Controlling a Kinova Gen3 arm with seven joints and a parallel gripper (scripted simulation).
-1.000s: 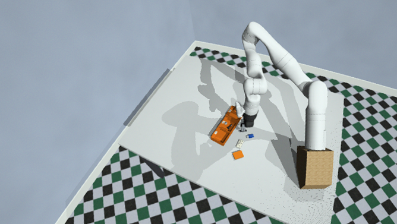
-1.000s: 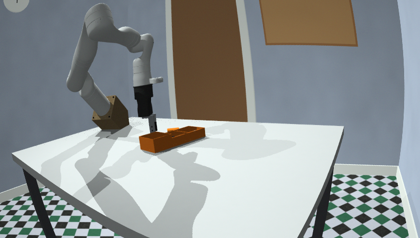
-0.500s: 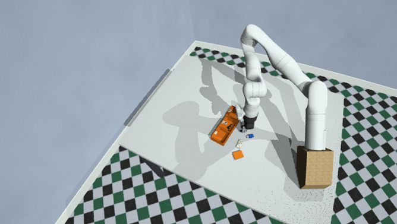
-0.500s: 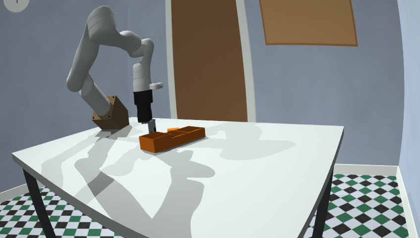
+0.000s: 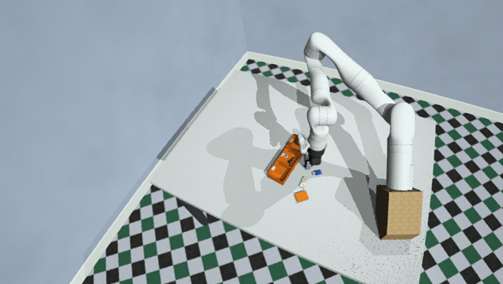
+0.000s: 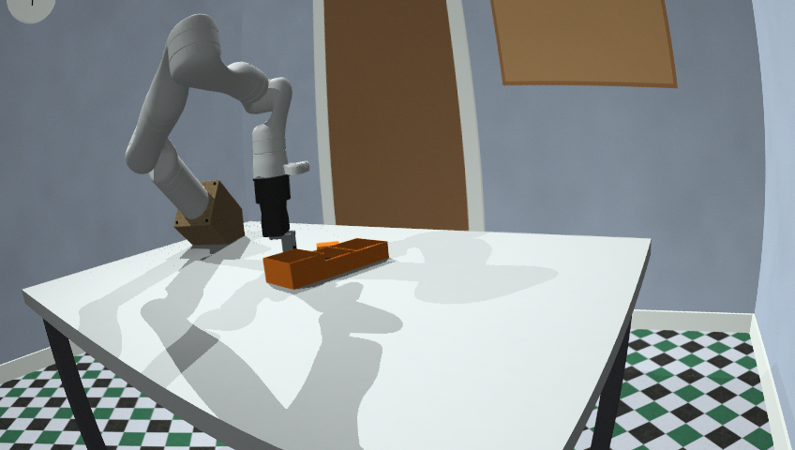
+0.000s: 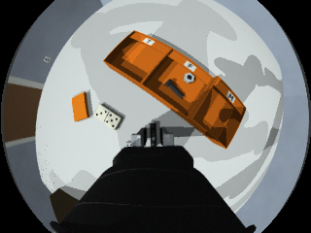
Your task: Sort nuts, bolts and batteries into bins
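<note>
The gripper (image 5: 308, 166) (image 6: 288, 242) (image 7: 154, 139) points down near the table beside the bins. Its fingers are part open, one on each side of a dark bolt-like thing (image 7: 154, 130), with gaps seen in the wrist view. The orange bin F (image 7: 170, 69) holds a grey nut (image 7: 190, 77) and a dark bolt (image 7: 174, 88). Bin T (image 7: 133, 57) at one end shows nothing inside. A small blue thing (image 5: 317, 172) with a pale end lies near the gripper; its kind is unclear, and the gripper hides most of it in the wrist view.
Bin M (image 7: 214, 110) is at the other end of the joined bins, close to the gripper, partly in shadow. A white domino (image 5: 303, 182) (image 7: 108, 116) and an orange block (image 5: 300, 196) (image 7: 80, 106) lie on the table (image 5: 209, 146).
</note>
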